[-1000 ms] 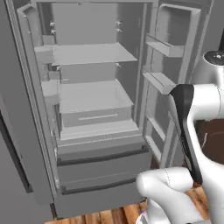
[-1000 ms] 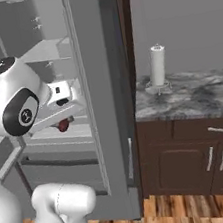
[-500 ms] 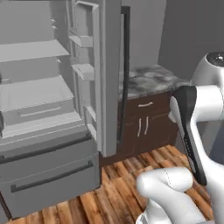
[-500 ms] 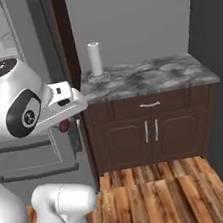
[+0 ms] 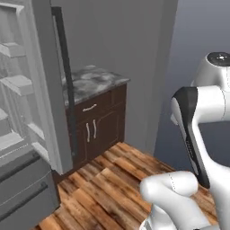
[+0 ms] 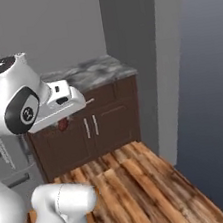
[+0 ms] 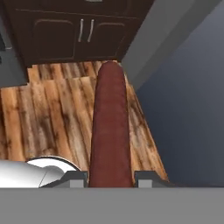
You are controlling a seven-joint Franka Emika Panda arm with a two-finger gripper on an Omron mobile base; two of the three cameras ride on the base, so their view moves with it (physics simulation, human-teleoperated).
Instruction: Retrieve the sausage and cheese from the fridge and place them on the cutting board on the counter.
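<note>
End effector (image 7: 110, 177) clamps sausage (image 7: 110, 131) — seemingly lengthwise (floor below).

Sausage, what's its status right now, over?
Hand shut on sausage, carried above the wood floor. Counter ahead by the open fridge. Cutting board not sighted. Nothing in the way.

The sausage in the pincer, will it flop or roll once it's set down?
The sausage juts straight out from the pincer without sagging, so it's probably fairly stiff. Its round, smooth shape suggests it could roll on a flat surface.
</note>
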